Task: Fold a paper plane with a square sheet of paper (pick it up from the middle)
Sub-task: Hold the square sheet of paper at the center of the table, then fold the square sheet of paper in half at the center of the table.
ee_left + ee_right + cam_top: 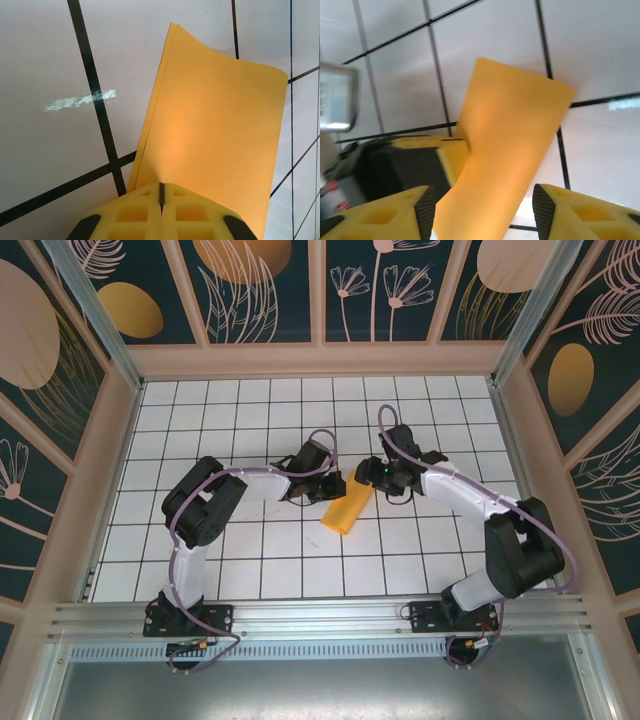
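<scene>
Pinching the sheet of paper [215, 150] at one edge, the left gripper [161, 192] has its yellow fingers [200, 215] pressed flat together on it. Two layers show along the sheet's left side, so we note it as folded over into a rectangle. The right gripper [485, 210] stands with jaws apart, one finger [422, 207] on either side of the sheet; we cannot tell whether either pad touches it.

From above, both grippers meet at the sheet's far end, and the sheet slants from there toward the near-left. It sits about midway between the table's [250, 570] near and far edges, slightly nearer the right edge than the left. We cannot tell whether its free end rests on the table. A white scuff [80, 100] crosses one black grid line [100, 115] left of the sheet.
</scene>
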### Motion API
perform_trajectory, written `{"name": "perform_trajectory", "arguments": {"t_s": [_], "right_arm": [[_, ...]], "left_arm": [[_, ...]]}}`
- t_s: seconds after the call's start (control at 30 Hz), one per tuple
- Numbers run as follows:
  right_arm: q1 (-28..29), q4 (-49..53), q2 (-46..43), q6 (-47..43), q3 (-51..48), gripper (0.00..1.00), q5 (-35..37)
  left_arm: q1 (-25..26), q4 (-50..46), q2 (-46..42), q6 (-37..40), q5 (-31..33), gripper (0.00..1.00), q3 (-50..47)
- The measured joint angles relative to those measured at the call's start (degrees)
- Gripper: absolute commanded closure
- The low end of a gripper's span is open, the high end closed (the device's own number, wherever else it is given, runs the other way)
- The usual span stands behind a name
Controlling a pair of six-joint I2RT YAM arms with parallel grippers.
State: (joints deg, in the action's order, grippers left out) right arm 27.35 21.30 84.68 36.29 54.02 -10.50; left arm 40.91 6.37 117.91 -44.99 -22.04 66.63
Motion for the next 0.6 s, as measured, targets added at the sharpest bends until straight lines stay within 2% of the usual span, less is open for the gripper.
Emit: {"name": "perform_trajectory", "arguments": {"t_s": [0.1,0.2,0.6], "right_arm": [[-0.2,-3.8,-0.6,1.7,-2.8,0.69,-4.2],[-0.2,-6.7,-0.5,3.5,-6.1,0.74,-8.0],[-1.5,-15.6,2.1,6.7,-11.5,0.76,-14.6]], "left_arm": [[0.0,0.0,0.0,0.0,0.0,0.95,0.0],[0.0,0.0,0.0,0.0,0.0,0.95,0.0],[0.0,0.0,0.0,0.0,0.0,0.95,0.0]]}}
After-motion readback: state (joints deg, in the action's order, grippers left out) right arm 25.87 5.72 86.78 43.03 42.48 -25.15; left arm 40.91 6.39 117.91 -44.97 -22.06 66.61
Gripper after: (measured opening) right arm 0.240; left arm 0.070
